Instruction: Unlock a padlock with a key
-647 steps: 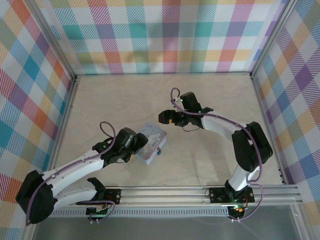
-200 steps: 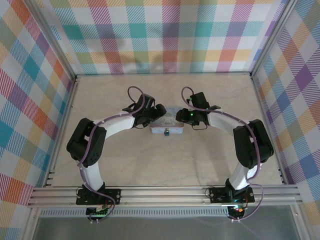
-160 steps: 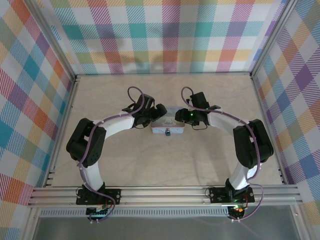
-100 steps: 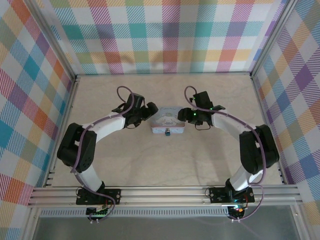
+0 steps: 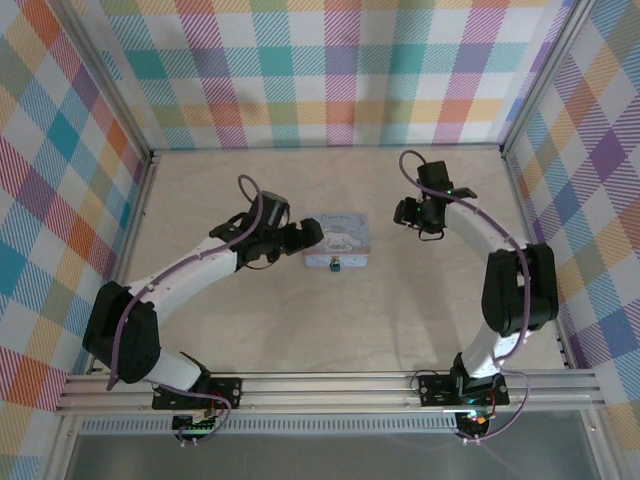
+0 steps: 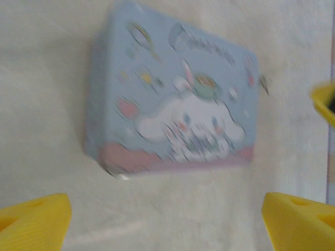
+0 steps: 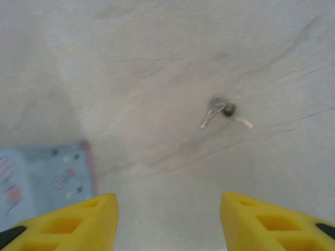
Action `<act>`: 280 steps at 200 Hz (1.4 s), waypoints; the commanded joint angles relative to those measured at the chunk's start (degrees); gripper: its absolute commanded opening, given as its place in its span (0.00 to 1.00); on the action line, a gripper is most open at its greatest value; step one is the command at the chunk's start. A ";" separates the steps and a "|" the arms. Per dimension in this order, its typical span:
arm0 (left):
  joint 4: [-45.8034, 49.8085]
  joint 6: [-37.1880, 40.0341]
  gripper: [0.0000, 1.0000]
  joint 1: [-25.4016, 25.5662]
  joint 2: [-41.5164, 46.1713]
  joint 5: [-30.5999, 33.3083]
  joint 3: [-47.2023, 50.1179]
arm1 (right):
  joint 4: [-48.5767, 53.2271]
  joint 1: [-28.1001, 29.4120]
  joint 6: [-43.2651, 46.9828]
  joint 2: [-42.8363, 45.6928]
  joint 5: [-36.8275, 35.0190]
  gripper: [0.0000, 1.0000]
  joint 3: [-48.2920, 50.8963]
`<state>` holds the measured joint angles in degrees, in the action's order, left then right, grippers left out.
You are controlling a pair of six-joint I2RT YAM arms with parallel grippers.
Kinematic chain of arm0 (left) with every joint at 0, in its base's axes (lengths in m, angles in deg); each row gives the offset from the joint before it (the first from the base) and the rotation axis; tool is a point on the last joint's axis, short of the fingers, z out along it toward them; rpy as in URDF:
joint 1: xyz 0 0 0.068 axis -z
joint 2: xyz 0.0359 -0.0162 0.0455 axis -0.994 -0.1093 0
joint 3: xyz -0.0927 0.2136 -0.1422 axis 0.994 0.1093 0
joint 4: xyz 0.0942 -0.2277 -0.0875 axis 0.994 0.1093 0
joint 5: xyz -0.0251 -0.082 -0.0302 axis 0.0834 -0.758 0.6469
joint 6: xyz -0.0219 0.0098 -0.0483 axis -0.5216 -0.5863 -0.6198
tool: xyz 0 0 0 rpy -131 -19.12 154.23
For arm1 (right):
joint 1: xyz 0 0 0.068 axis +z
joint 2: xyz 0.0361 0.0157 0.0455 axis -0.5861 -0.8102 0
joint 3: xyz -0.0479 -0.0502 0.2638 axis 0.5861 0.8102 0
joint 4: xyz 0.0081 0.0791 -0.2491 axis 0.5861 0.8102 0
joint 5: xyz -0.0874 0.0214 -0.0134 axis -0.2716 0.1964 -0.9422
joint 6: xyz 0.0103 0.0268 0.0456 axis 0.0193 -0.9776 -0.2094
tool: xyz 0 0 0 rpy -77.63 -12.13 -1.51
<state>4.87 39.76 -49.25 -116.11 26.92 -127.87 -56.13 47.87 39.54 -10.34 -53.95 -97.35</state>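
The pale blue cartoon tin [image 5: 338, 236] lies flat in the middle of the table. The tiny dark padlock [image 5: 334, 264] hangs at its near rim. My left gripper [image 5: 306, 233] is open just left of the tin and is not touching it. In the left wrist view the tin [image 6: 172, 104] lies ahead of the open left gripper [image 6: 165, 222], and the padlock is hidden there. My right gripper [image 5: 408, 215] is open to the right of the tin, holding nothing. In the right wrist view a small silver key [image 7: 222, 111] lies on the table ahead of the right gripper [image 7: 168, 219], and a tin corner [image 7: 47, 172] shows at the left.
Plaid walls enclose the pale tabletop [image 5: 330, 320] on three sides, and an aluminium rail [image 5: 330, 385] runs along the near edge. A yellow tip [image 6: 325, 102] shows at the right edge of the left wrist view.
Both grippers have moved rightward and farther back, the right one away from the tin. The tin, earlier nearer the front left, now rests mid-table.
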 commanded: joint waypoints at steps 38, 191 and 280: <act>1.55 1.99 0.94 10.01 -1.50 -4.74 -4.90 | 5.55 -2.14 5.49 -11.22 -2.23 0.47 -9.42; 2.71 2.46 0.93 14.40 -7.87 -3.16 -10.31 | 8.70 -4.31 9.08 -22.29 -1.74 0.39 -17.88; 2.65 1.88 0.93 14.40 -8.99 -3.24 -10.01 | 9.82 -5.81 9.37 -25.49 2.86 0.04 -19.67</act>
<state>6.81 41.05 -35.37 -124.31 23.25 -136.35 -48.20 42.62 48.70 -34.14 -53.29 -116.14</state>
